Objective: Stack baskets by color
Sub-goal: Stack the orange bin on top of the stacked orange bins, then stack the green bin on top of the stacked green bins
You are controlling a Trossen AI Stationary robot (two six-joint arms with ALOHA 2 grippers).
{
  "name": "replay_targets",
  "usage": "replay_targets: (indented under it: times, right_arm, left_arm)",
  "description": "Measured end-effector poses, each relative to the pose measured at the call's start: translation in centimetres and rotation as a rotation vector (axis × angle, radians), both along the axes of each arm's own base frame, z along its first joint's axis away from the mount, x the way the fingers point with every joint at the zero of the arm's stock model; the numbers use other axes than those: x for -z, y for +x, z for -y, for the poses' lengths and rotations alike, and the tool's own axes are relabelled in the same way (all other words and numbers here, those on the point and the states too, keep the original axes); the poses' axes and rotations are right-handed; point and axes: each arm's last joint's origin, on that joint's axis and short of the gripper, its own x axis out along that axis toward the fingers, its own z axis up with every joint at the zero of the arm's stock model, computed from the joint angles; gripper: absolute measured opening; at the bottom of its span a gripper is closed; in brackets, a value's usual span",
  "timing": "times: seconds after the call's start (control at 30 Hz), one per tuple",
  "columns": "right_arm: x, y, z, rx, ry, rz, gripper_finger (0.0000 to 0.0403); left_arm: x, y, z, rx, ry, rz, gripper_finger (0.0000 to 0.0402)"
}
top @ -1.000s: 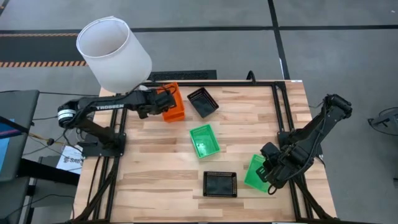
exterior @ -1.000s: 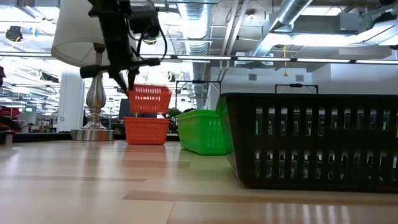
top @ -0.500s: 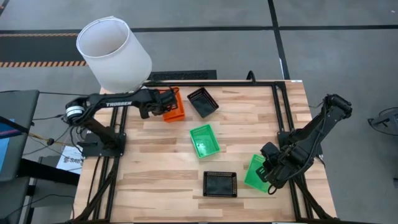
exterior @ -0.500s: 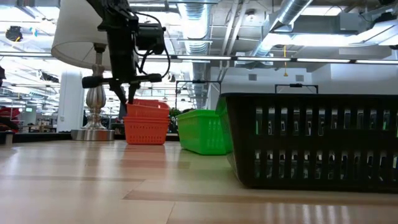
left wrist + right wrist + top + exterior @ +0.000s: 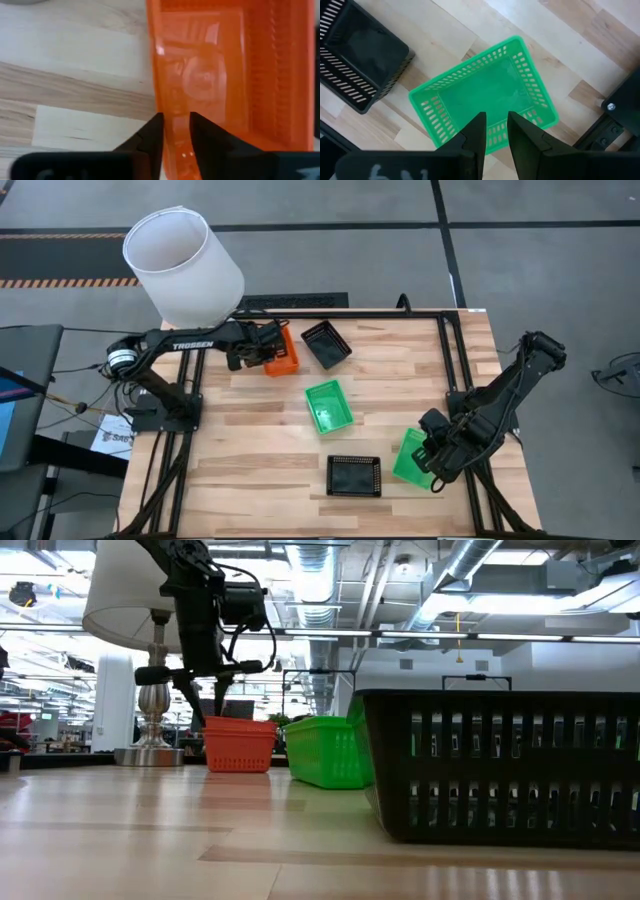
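1. Black basket (image 5: 354, 476), near edge of the wooden surface (image 5: 250, 440); upright, resting flat, fills the low view's foreground.
2. Green basket (image 5: 410, 455), just beside the black one, at the right side of the surface; tilted. The right gripper (image 5: 437, 461) is over it, jaws partly open well above it and not gripping it in the right wrist view.
3. Green basket (image 5: 329, 406), mid-surface; upright, standing apart from the others.
4. Black basket (image 5: 326, 344), far edge; upright, set at an angle, just beside the orange stack.
5. Orange baskets (image 5: 282, 355), far left corner; nested into one stack resting on the surface. The left gripper (image 5: 262, 348) is at its left rim; jaws slightly parted either side of the orange wall; whether they grip it cannot be told.
6. White lampshade (image 5: 182, 266), beyond the far left corner.
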Motion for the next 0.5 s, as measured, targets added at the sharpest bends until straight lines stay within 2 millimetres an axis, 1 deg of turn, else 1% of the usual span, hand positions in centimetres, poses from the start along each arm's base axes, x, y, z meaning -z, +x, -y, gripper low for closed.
replay_targets:
  times: [0.13, 0.3, 0.4, 0.5]
  right_arm:
    - [0.0, 0.0, 0.0, 0.0, 0.0, 0.0, 0.0102]
    - [0.0, 0.0, 0.0, 0.0, 0.0, 0.0, 0.0102]
    - [0.0, 0.0, 0.0, 0.006, 0.002, 0.001, 0.0102]
    - [0.0, 0.0, 0.0, 0.032, 0.012, 0.0, 0.0102]
  left_arm:
    - [-0.1, 0.2, 0.0, 0.064, -0.014, 0.017, 0.0132]
    - [-1.1, 0.5, 0.0, 0.12, -0.03, 0.025, 0.0184]
    - [-1.7, 0.6, -0.1, 0.129, -0.032, 0.02, 0.0197]
    - [-2.5, 0.7, -0.1, 0.183, -0.034, 0.002, 0.02]
